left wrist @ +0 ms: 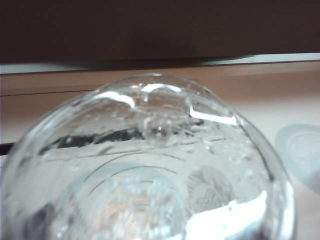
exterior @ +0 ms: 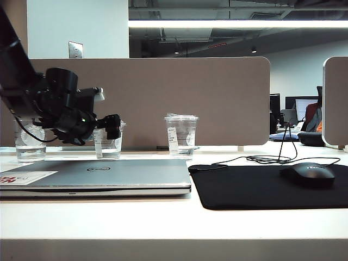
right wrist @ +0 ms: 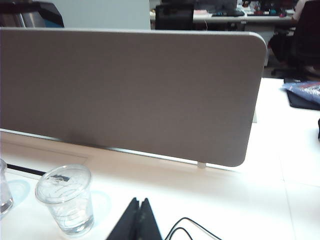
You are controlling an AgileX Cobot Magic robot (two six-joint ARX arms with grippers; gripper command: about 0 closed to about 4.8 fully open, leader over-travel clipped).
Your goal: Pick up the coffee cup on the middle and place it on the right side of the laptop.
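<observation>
the left tool (exterior: 111, 130) stands wide open at the coffee cup (exterior: 108, 142), the middle of three clear cups behind the laptop (exterior: 98, 176); its wrist view is filled by the cup's lid (left wrist: 150, 165), and nothing looks gripped. the step in hand seems the approach to grasp. next it likely needs the jaws set around the wall and closed gently, since thin plastic may buckle.

the right tool (right wrist: 136, 220) shows closed fingertips over the tabletop (right wrist: 240, 200), holding nothing.

right of the laptop lie a black mouse pad (exterior: 261, 187), mouse (exterior: 310, 174) and cable (exterior: 266, 159). the taller cup (exterior: 181, 136) stands nearby, so the carry should clear it.
</observation>
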